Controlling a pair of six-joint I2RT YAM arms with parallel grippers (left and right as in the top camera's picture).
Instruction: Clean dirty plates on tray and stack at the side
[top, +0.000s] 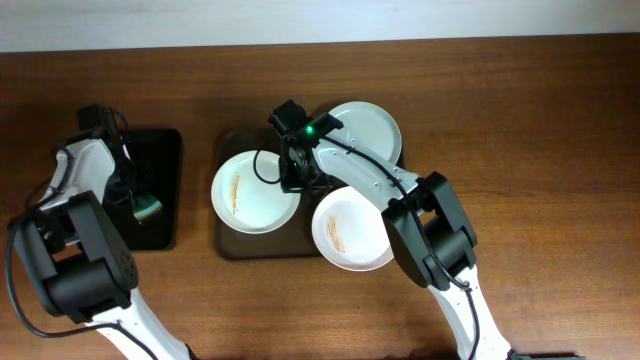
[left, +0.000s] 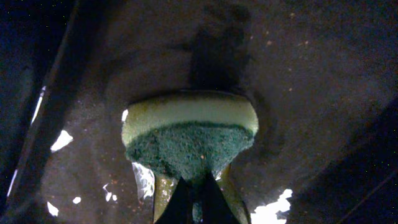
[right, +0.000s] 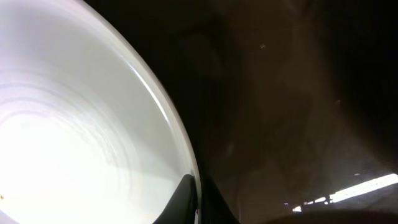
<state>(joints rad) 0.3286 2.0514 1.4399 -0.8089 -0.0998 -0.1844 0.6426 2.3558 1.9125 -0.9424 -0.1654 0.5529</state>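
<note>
Right gripper pinches the rim of a round white smeared plate on the dark-brown rectangular tray; left gripper clamps a green-and-yellow sponge, plain only at wrist.

No legible text, label, brand or number in any view. The plates, tray and sponge show no print. Only sign: a green indicator light lit on the right arm.

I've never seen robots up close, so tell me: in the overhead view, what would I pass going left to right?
From the left: small black tray with a green sponge → smeared plate → right gripper at that plate's rim. What lies further right overlaps sideways, so I skip it.
</note>
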